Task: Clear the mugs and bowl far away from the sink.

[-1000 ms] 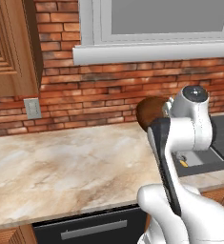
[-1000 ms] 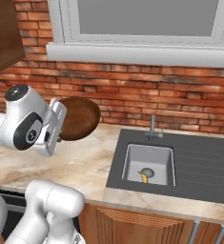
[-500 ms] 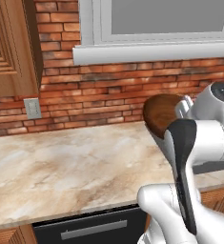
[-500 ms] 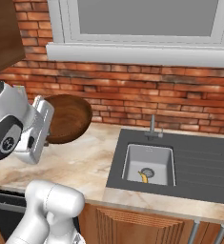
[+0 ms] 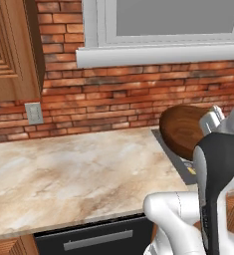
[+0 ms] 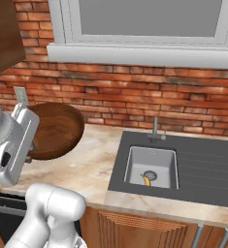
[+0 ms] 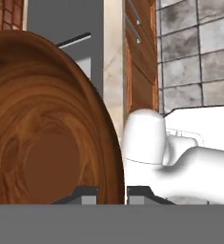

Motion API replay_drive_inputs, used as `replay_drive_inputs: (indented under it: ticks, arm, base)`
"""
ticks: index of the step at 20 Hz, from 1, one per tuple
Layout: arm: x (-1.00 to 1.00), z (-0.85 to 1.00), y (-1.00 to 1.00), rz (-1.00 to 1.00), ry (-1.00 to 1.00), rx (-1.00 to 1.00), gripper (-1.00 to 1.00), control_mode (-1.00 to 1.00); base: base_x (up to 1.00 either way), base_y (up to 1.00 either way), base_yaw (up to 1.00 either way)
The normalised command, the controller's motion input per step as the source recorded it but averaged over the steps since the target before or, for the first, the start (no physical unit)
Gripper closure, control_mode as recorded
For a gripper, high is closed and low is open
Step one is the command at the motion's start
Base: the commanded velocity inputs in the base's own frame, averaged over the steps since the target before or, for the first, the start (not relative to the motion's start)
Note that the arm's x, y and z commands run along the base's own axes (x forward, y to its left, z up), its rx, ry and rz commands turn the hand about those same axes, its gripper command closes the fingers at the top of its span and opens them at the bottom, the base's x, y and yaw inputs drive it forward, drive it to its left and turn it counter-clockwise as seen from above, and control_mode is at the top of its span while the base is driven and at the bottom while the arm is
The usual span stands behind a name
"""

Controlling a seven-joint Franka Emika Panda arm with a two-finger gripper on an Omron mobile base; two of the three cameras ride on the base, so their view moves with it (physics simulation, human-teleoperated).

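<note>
Hand view: tool clamped on bowl rim, fingertips nearly together, wall between them. Bowl held on edge, lifted clear above countertop. Right base view: sink well off to tool's right, yellow object by drain.

Your two base views look forward-down from 7 and 5 o'clock, sharing the countertop; hand view sits close against the bowl.
</note>
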Motion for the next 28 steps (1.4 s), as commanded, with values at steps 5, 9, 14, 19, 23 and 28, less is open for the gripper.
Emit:
replay_drive_inputs:
  ticks: [5, 9, 14, 19, 23, 28]
  arm:
    - [-0.14, 0.00, 0.00, 0.00, 0.00, 0.00, 1.00, 1.00]
    - [0.00, 0.00, 0.00, 0.00, 0.00, 0.00, 1.00, 1.00]
    - [0.00, 0.00, 0.00, 0.00, 0.00, 0.00, 1.00, 1.00]
    - [0.00, 0.00, 0.00, 0.00, 0.00, 0.00, 1.00, 1.00]
    - [0.00, 0.00, 0.00, 0.00, 0.00, 0.00, 1.00, 1.00]
    - [0.00, 0.00, 0.00, 0.00, 0.00, 0.00, 1.00, 1.00]
  base:
    - [-0.11, -0.16, -0.13]
    - [0.08, -0.14, -0.77]
    - [0.00, 0.00, -0.99]
    - [0.00, 0.00, -1.00]
    - [0.00, 0.00, -1.00]
    - [0.00, 0.00, -1.00]
